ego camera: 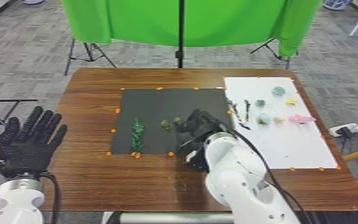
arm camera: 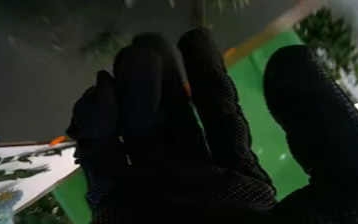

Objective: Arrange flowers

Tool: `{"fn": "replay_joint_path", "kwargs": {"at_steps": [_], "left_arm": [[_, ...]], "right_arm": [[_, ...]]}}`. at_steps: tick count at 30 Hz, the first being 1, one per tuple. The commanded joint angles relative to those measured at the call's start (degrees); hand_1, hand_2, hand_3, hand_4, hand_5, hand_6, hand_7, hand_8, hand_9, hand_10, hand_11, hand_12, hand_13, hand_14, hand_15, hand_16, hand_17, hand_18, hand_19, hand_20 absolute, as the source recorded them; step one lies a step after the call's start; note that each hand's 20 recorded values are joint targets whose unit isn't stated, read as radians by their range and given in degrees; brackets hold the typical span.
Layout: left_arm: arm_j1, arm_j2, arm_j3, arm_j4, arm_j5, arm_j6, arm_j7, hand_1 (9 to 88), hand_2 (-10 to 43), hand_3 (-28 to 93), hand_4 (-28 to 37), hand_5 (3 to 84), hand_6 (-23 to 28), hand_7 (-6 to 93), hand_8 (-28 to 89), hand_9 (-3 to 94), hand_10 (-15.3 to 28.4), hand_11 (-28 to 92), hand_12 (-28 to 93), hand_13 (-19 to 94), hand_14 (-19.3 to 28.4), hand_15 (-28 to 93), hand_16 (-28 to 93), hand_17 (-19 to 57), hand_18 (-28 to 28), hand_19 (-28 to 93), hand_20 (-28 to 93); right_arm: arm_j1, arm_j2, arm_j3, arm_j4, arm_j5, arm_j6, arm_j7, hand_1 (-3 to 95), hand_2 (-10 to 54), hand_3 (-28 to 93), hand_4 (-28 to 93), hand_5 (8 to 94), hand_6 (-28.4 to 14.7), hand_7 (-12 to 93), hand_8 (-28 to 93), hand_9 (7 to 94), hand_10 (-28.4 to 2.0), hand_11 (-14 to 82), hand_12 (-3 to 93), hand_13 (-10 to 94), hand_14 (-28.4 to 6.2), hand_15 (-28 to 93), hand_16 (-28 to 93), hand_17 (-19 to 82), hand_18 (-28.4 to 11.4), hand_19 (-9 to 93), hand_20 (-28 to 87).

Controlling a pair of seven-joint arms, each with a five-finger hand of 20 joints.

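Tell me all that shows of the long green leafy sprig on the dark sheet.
The sprig is narrow, deep green and densely leafy; whether it is real or artificial can't be told. It lies in the left part of the dark sheet, its length running near to far, its near end close to the orange bits at the sheet's near edge. The right hand is off to its right, not touching it.

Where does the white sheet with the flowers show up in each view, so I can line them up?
Head view: white sheet on the right side of the table.
Right wrist view: white sheet past the side of the right hand away from its thumb, leafy stems on it.
Shared landmark: the dark sheet bordering it.
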Motion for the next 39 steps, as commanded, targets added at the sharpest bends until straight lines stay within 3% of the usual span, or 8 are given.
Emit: {"fn": "replay_joint_path", "kwargs": {"at_steps": [1, 15, 22, 25, 32, 35, 39], "left_arm": [[0.4, -0.46, 0.71, 0.12, -0.08, 0.49, -0.21, 25.6, 12.4, 77, -28.3, 45.5, 9.1, 13.0, -11, 39.4, 14.2, 19, 9, 31, 13.0, 21, -3, -5.6, 13.5, 31, 12], [0.6, -0.32, 0.87, 0.03, -0.06, 0.66, -0.62, 25.5, 12.6, 77, -28.3, 45.6, 9.2, 13.1, -11, 39.5, 14.2, 19, 9, 31, 13.0, 21, -3, -5.6, 13.4, 31, 12], [0.9, -0.54, 0.88, 0.18, -0.72, 0.33, -1.33, 25.6, 12.6, 77, -28.3, 45.7, 9.2, 13.1, -11, 39.4, 14.2, 19, 9, 31, 13.0, 21, -3, -5.5, 13.4, 31, 12], [1.1, -0.60, 0.74, 0.22, -1.27, 0.11, -1.13, 25.6, 12.6, 77, -28.3, 45.6, 9.1, 13.2, -11, 39.4, 14.2, 19, 9, 31, 12.9, 21, -3, -5.5, 13.4, 31, 12], [0.9, -0.57, 0.57, 0.30, -1.15, -0.08, -1.25, 25.6, 12.7, 77, -28.3, 45.6, 9.1, 13.1, -11, 39.5, 14.3, 19, 9, 31, 12.9, 21, -3, -5.5, 13.4, 31, 12], [0.6, -0.69, 0.51, 0.45, -3.50, -1.13, -1.23, 25.6, 12.7, 77, -28.3, 45.6, 9.2, 13.1, -11, 39.5, 14.2, 19, 9, 31, 12.9, 21, -3, -5.5, 13.4, 31, 12], [1.1, -0.91, 0.26, 0.30, -3.60, -1.14, -0.69, 25.6, 12.7, 77, -28.3, 45.6, 9.2, 13.1, -11, 39.5, 14.2, 19, 9, 31, 13.0, 21, -3, -5.5, 13.4, 31, 12]], "right_arm": [[-0.8, -0.5, -0.6, 1.7, -1.0, -3.9, 1.0, 30.3, 3.9, 76, -19, 68.4, -7.9, 10, -9, 59.6, -25.1, 14.6, 16.7, 49, -23.1, 70, 25, 28, -28.0, 89, 42], [0.2, -1.9, -3.3, 2.9, 0.3, -7.7, -2.6, 29.0, 6.3, 75, -20, 67.6, -7.6, 8, -9, 57.1, -24.7, 12.0, 15.5, 48, -23.2, 66, 22, 26, -28.0, 87, 42], [-0.2, -1.9, -3.4, 3.6, 0.1, -8.3, -2.7, 28.9, 6.8, 75, -20, 67.6, -7.3, 9, -9, 56.4, -24.3, 11.4, 15.2, 47, -23.0, 65, 21, 25, -27.7, 86, 42], [-0.2, -1.7, -3.1, 3.5, -0.4, -7.4, -2.7, 28.8, 6.9, 75, -20, 67.6, -7.3, 9, -9, 56.2, -24.2, 11.4, 15.2, 47, -23.0, 65, 21, 25, -27.7, 86, 42], [-0.4, -1.0, -2.1, 1.6, 0.7, -3.9, -2.4, 28.7, 7.0, 75, -20, 67.4, -7.3, 9, -9, 56.2, -24.4, 11.4, 15.2, 48, -22.8, 66, 21, 25, -27.6, 86, 42], [-1.0, -0.6, -1.2, -1.3, 1.9, 1.1, -2.2, 29.5, 5.9, 76, -20, 66.7, -5.9, 10, -9, 56.3, -24.3, 11.4, 15.0, 48, -22.7, 65, 20, 26, -27.4, 85, 41], [-0.7, -0.1, 1.2, -4.2, 3.8, 4.2, -3.2, 29.8, 4.4, 76, -20, 67.0, -5.1, 10, -10, 56.4, -24.3, 11.4, 14.9, 50, -22.2, 64, 19, 27, -27.5, 85, 40]]}}
